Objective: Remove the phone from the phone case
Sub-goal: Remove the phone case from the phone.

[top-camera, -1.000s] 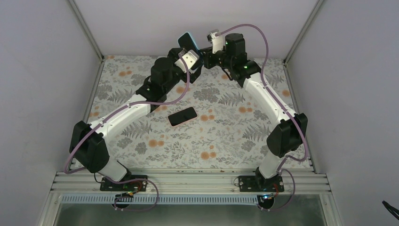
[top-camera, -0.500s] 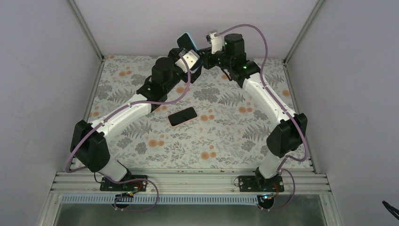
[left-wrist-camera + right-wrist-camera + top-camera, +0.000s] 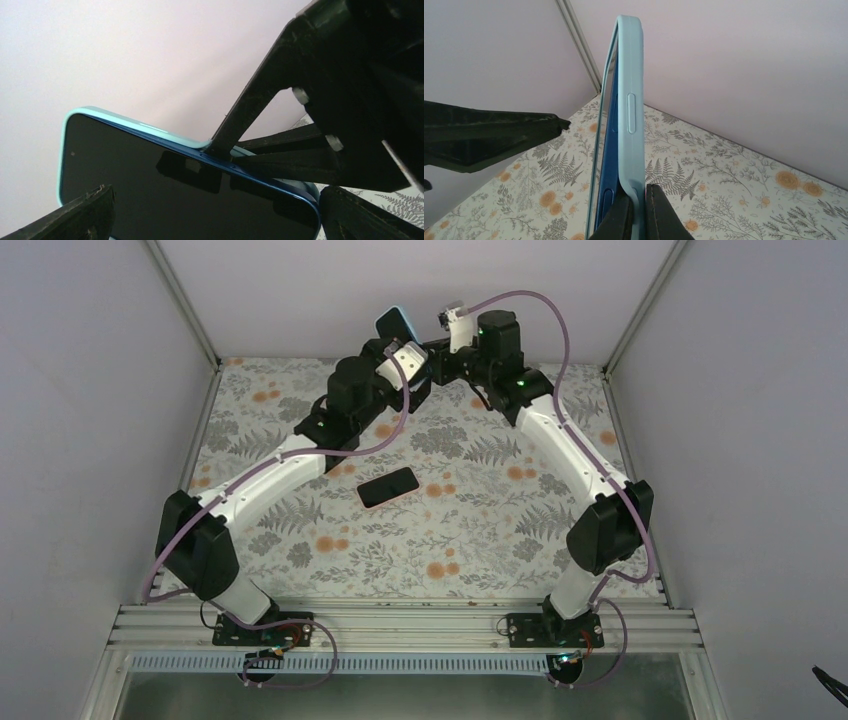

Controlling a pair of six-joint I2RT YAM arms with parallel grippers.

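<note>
A phone with a dark screen and blue frame (image 3: 165, 185) sits in a light blue case (image 3: 631, 90), held in the air at the back of the table (image 3: 393, 322). My left gripper (image 3: 215, 205) is open close to it, not holding it. My right gripper (image 3: 644, 205) is shut on one long edge of the case, which is bent away from the blue frame there. The right fingers (image 3: 260, 95) show in the left wrist view, reaching in from the upper right.
A flat black phone-like slab (image 3: 388, 486) lies on the floral table cover (image 3: 480, 540) near the middle. The back wall is close behind the grippers. Metal frame posts stand at the back corners.
The left arm's elbow has shifted a little away and to the right. The held phone has stayed almost in place, and both gripper openings are unchanged.
</note>
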